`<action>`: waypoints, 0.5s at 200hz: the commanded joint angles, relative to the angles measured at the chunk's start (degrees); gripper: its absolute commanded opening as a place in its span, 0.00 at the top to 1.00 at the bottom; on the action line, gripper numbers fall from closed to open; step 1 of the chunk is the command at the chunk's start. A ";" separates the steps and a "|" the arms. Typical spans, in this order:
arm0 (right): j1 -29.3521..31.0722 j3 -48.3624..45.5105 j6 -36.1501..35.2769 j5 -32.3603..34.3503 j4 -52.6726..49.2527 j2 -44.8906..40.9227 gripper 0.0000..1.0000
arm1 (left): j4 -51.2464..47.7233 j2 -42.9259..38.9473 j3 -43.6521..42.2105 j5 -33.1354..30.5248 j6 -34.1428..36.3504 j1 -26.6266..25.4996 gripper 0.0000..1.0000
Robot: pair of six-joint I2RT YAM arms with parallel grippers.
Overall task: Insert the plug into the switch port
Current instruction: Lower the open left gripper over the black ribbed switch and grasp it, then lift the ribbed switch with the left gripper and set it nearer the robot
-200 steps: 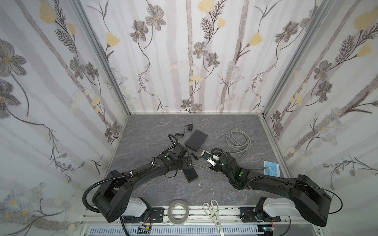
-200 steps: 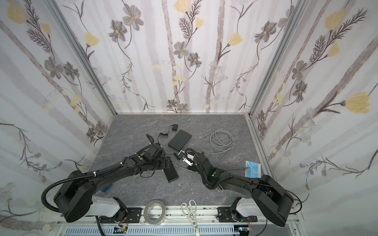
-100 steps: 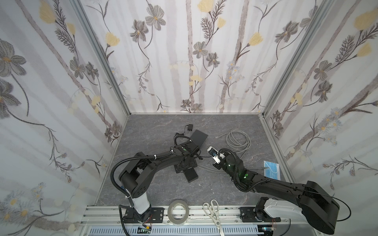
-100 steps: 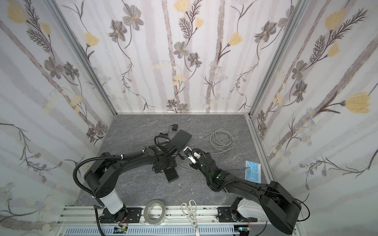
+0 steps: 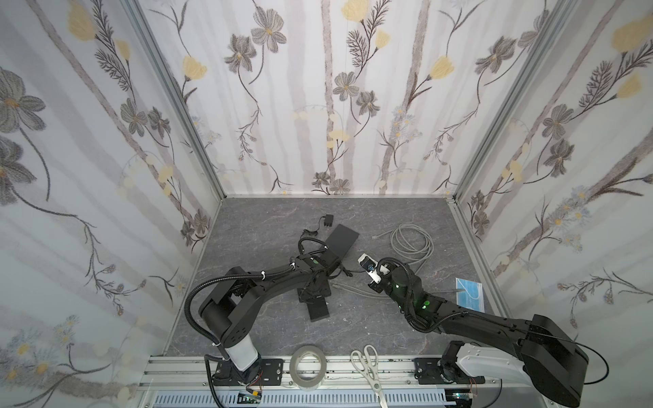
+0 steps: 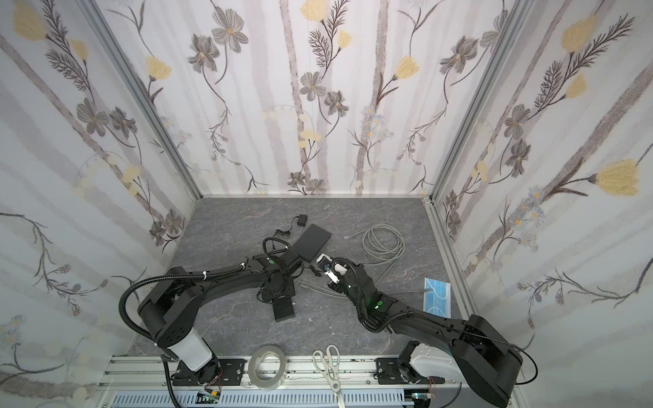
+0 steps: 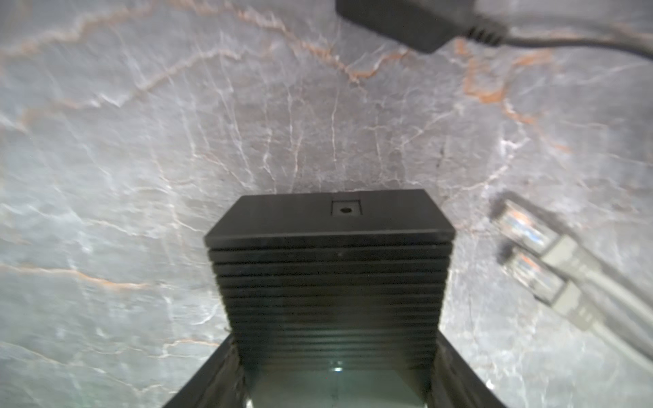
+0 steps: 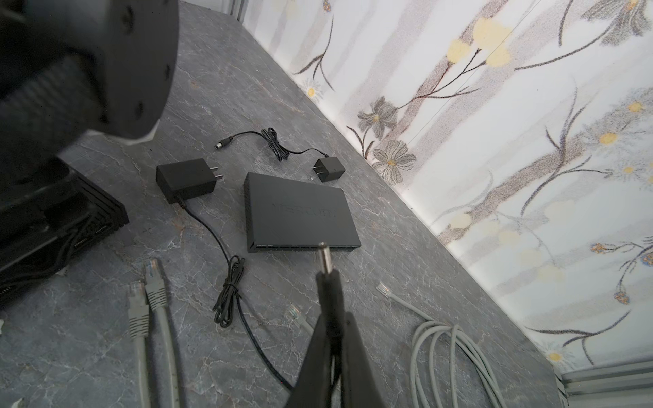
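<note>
Right gripper (image 8: 328, 282) fingers clamped on plug (image 8: 324, 258). Left gripper (image 7: 335, 339) fingers clamped on switch (image 7: 328, 268) sides. Plug 2 o'clock of switch in top views. Risk: skewed approach misses small port (image 7: 346, 211), shoves switch.

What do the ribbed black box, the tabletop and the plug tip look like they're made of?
The ribbed black box looks like matte plastic or coated metal: dull, finely grooved. The tabletop is stone-look grey with pale and orange veins, possibly laminate. The barrel plug tip seems metal, a grey sheen; its black body looks moulded plastic.
</note>
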 commanded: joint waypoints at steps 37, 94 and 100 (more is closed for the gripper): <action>0.31 -1.01 -1.92 1.82 2.63 -0.22 0.96 | 4.06 -17.99 -4.43 10.34 23.90 9.69 0.52; 0.94 -1.48 -2.53 1.85 3.59 -0.13 0.96 | -12.93 -22.96 8.38 12.11 60.55 9.56 0.52; 0.98 -1.54 -2.63 1.84 3.64 -0.11 0.96 | -14.24 -22.87 8.01 11.84 64.90 8.76 0.53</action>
